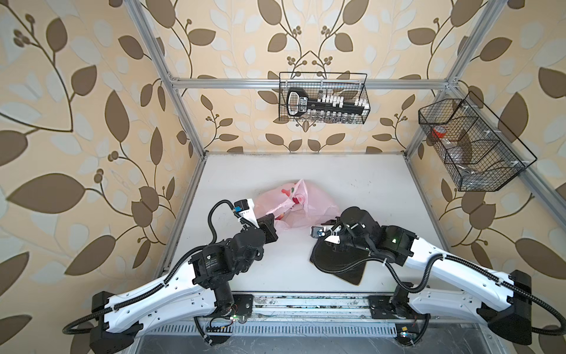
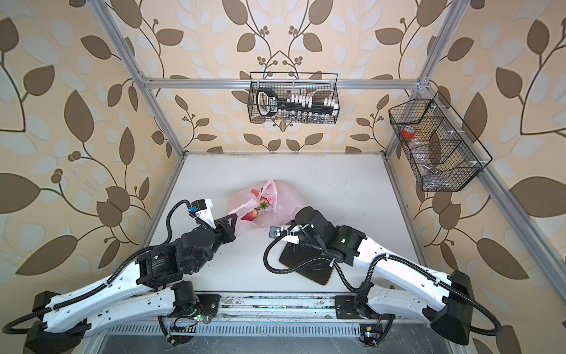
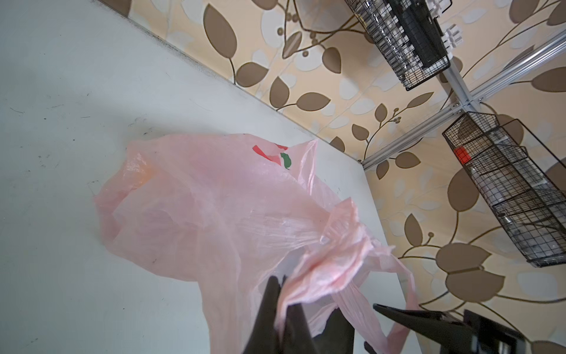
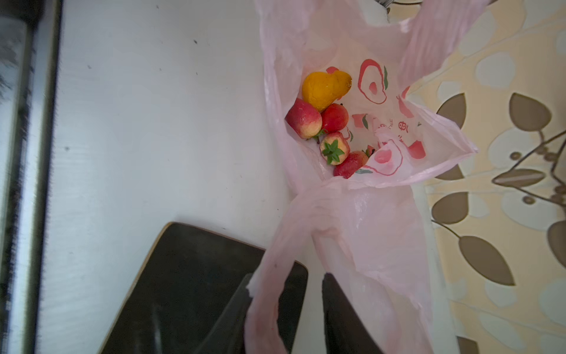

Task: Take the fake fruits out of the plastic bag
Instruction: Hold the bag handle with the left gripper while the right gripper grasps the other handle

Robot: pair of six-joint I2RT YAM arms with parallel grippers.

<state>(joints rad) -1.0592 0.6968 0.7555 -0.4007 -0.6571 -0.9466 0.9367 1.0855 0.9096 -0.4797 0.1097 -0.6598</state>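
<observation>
White and a little scuffed, the table (image 1: 367,190) carries the plastic bag (image 1: 309,208) near its middle. The bag is thin pale pink. Its long axis runs from left to right across the table, and its mouth is turned to the arms.

The black plate (image 1: 346,266) lies just beside it, probably as the place for the fruits.

The left gripper (image 3: 283,282) is pressed together on the bunched rim, I judge to hold the mouth open. The right gripper (image 4: 286,275) stands around one loop handle; whether it pinches the handle I cannot tell.

The fake fruits (image 4: 327,122) lie clustered inside the bag, and one strawberry shows its green cap toward the mouth.
</observation>
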